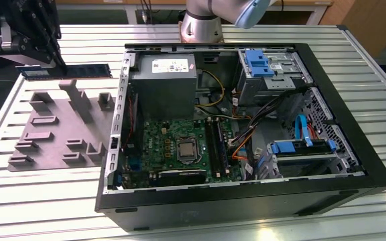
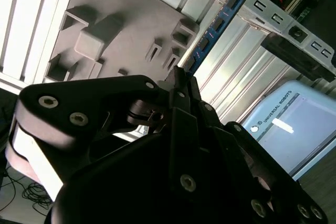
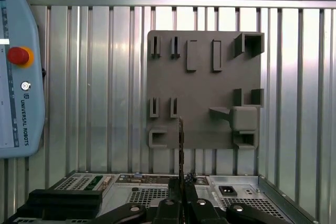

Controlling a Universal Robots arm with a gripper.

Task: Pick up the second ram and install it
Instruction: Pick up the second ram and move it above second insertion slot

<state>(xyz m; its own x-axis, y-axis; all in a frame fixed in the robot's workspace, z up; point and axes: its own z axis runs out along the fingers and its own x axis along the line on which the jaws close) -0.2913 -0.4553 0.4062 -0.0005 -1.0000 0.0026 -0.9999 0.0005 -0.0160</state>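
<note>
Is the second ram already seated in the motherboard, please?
No, the gripper holds the second ram above the grey fixture plate, outside the computer case.

Bright overhead light washes the slatted metal table [image 1: 45,201], and I see its ribs glare near white in both wrist views. The computer case [image 1: 247,208] is dim inside, and the gripper [image 2: 181,80] shows as a black silhouette in the second wrist view.

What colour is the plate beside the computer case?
The plate is grey, clearest in the first wrist view.
</note>
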